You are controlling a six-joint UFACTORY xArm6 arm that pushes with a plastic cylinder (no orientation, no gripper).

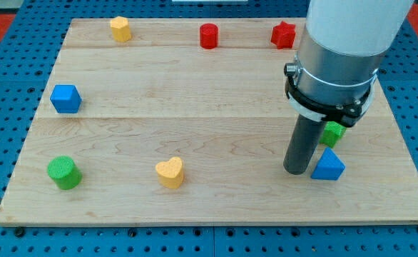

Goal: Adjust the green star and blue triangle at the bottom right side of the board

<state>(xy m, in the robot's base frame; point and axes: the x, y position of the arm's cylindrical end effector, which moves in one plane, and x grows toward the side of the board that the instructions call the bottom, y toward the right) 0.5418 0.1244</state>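
Two blocks at board [216, 207] bottom right, my tip [297, 171] touching blue triangle [328, 165], green star [332, 133] just above.

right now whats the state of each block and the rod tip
my tip: on the board, just left of the blue triangle
blue triangle: upright, beside the tip
green star: partly hidden behind the rod
red star: untouched, top edge
yellow heart: alone, bottom centre

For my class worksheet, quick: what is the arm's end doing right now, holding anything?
No gripper: my tip holds nothing, resting on the board just left of the blue triangle, with the green star behind it.
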